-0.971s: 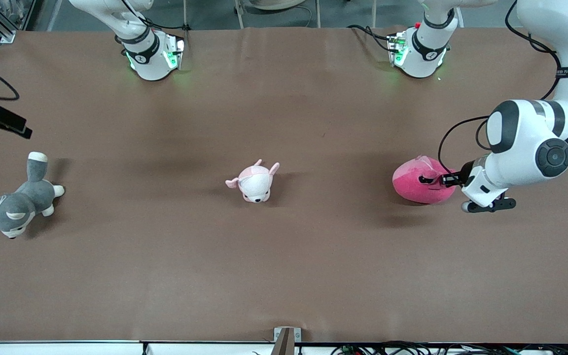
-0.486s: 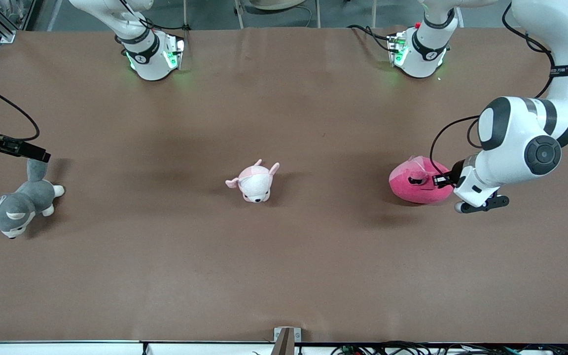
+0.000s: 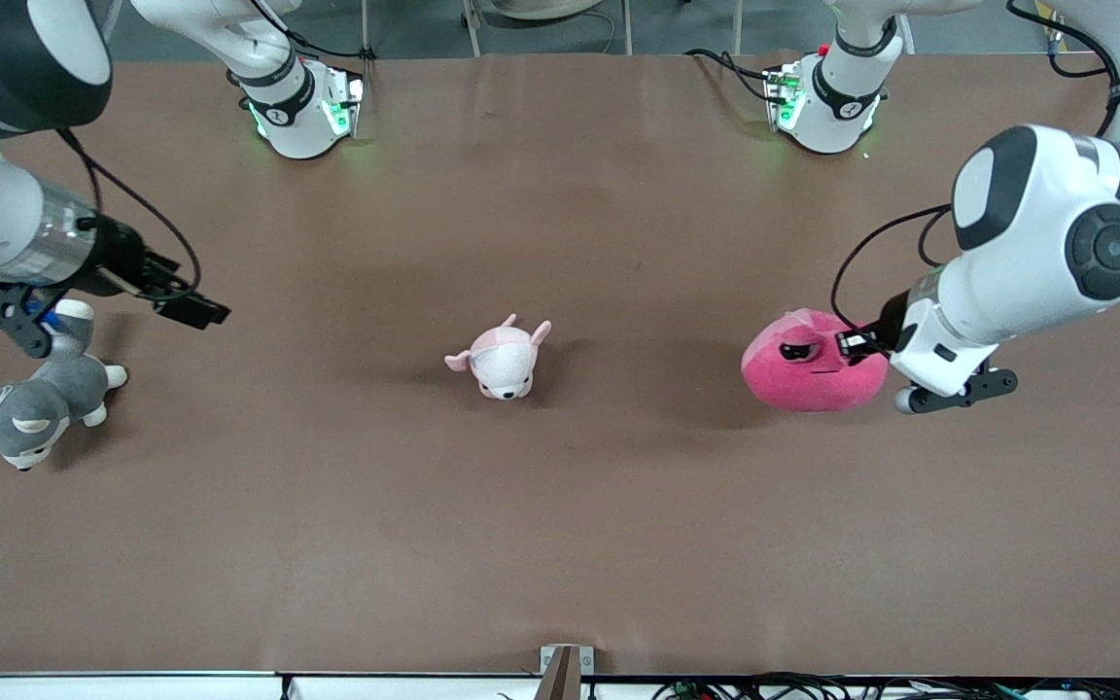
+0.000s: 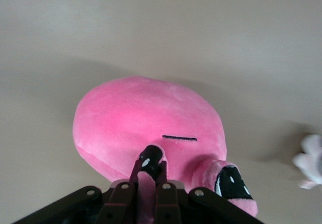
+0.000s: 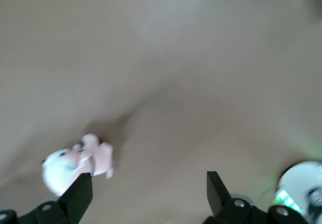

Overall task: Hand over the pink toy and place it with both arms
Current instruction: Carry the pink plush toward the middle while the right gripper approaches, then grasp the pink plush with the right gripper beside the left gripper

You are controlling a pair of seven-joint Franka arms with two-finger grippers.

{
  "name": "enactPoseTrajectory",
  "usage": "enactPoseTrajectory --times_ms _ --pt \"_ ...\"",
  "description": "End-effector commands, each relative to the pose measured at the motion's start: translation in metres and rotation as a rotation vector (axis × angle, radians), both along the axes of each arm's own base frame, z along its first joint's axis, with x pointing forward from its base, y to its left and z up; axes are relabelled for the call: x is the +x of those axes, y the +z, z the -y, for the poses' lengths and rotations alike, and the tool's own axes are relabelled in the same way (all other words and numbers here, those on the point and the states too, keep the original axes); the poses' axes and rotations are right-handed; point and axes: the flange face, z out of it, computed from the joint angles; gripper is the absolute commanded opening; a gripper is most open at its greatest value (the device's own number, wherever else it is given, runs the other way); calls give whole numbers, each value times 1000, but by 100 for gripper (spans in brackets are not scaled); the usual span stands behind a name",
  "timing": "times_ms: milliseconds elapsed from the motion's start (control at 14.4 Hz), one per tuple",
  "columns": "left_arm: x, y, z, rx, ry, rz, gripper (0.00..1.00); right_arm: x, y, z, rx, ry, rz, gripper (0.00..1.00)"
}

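Note:
The pink toy [image 3: 806, 375] is a hot-pink rounded plush with dark half-closed eyes, at the left arm's end of the table. My left gripper [image 3: 857, 342] is shut on a small floppy flap at the toy's top. The left wrist view shows the pink toy [image 4: 146, 116] filling the middle, with pink fabric pinched in my left gripper [image 4: 151, 159]. The toy no longer rests on the table. My right gripper [image 3: 192, 310] hangs open and empty over the right arm's end of the table, near the grey dog. Only bare table shows in my right gripper [image 5: 148, 191].
A small pale pink-and-white plush [image 3: 502, 357] sits mid-table and also shows as the pale plush [image 5: 75, 164] in the right wrist view. A grey-and-white plush dog [image 3: 30, 408] lies at the right arm's end. The brown table [image 3: 560, 525] stretches toward the front camera.
The left gripper closed fully on the toy's flap and lifted the toy up and a little toward the table's middle. The right arm swung in from the table's edge over the grey dog.

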Motion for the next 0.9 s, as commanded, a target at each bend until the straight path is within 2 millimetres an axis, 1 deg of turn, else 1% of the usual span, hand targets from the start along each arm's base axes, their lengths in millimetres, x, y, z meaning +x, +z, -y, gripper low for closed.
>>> enactPoseTrajectory --times_ms 0,69,208,278,347,416,555,694,763,833 --pt "-4 54 41 -74 33 21 12 -7 11 -45 39 -126 7 100" --pt "-8 67 59 -87 59 31 12 -8 12 -65 43 -173 17 100" --pt "-23 80 106 -105 91 29 12 -13 13 -104 76 -261 11 100" --pt "-29 89 129 -116 94 34 12 -15 15 -118 96 -316 -1 100" --pt "-40 92 155 -121 96 32 12 -16 16 -132 106 -377 -18 100" --pt "-47 98 174 -131 107 38 12 -17 19 -148 106 -414 -25 100" --pt "-63 99 213 -153 112 52 12 -19 22 -186 99 -469 -41 100" --pt "-76 87 248 -170 118 54 12 -20 22 -217 98 -522 -52 100" --pt "-83 80 266 -177 122 50 12 -24 22 -229 101 -540 -53 100" --pt "-88 72 280 -179 126 44 12 -29 22 -240 108 -556 -54 100"
